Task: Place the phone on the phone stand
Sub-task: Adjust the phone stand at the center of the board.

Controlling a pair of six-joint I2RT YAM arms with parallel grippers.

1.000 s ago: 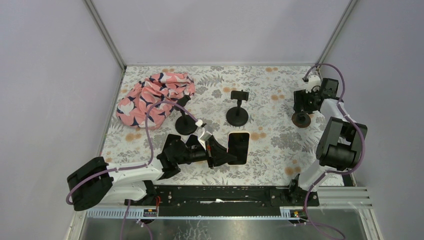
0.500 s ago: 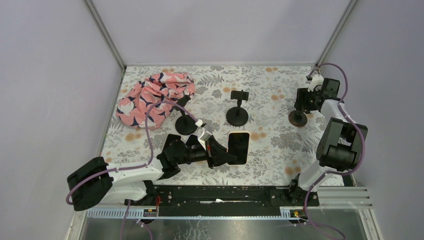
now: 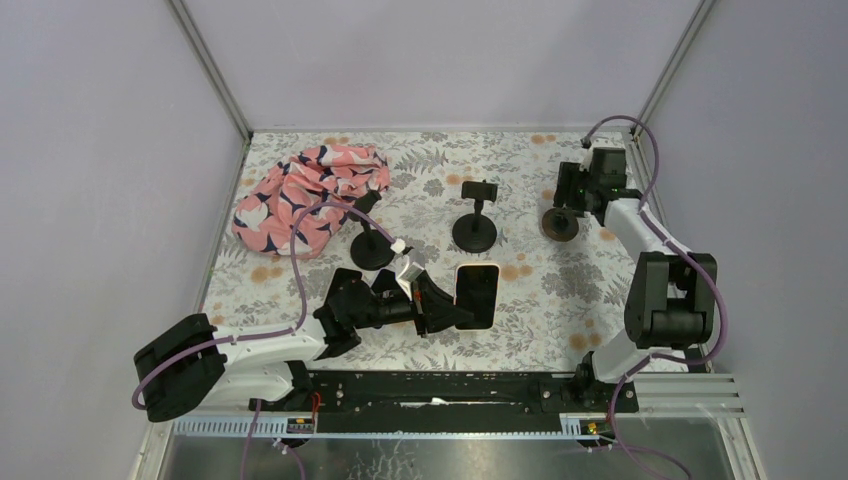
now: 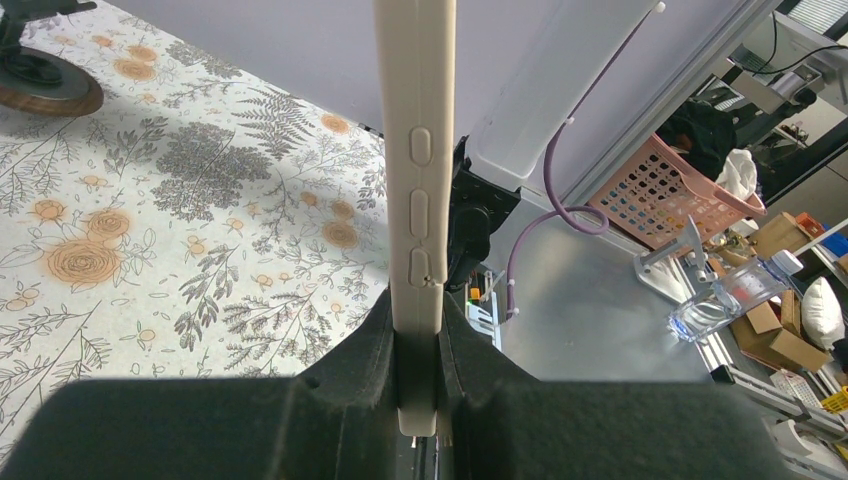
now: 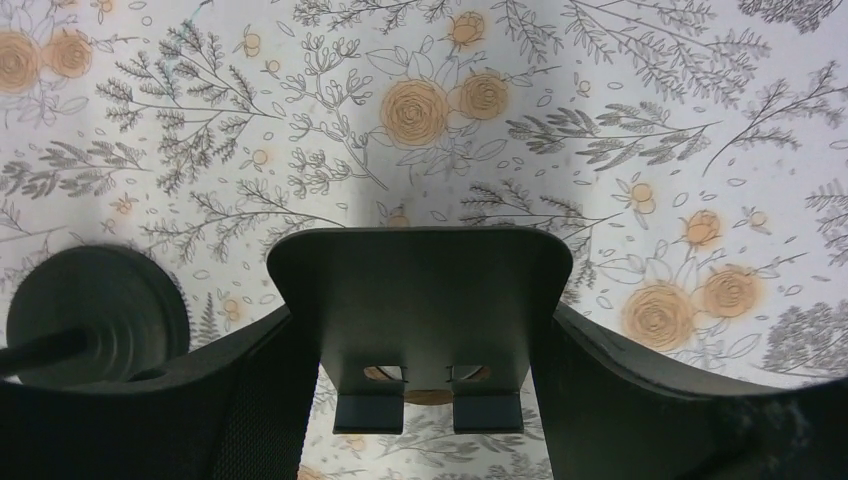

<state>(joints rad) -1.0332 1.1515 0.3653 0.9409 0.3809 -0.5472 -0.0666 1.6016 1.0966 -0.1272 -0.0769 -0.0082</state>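
Observation:
My left gripper [image 3: 452, 305] is shut on the phone [image 3: 478, 296], which has a cream case. It holds the phone on edge high above the table near the front centre. In the left wrist view the phone's side with buttons [image 4: 416, 190] stands upright between the fingers [image 4: 360, 350]. My right gripper [image 3: 574, 198] is shut on a phone stand with a round wooden base [image 3: 560, 225] at the back right. In the right wrist view the stand's black plate [image 5: 420, 300] sits between my fingers [image 5: 250, 390]. The wooden base also shows in the left wrist view [image 4: 40, 90].
A black clamp-head stand [image 3: 474, 228] stands at the centre back, and its round base shows in the right wrist view [image 5: 95, 315]. Another black stand [image 3: 372, 248] is left of it. A pink floral cloth [image 3: 305, 190] lies at the back left. Walls enclose the floral table.
My right gripper has carried the wooden-based stand leftward from the right edge toward the table's middle. The left arm and the phone have not moved.

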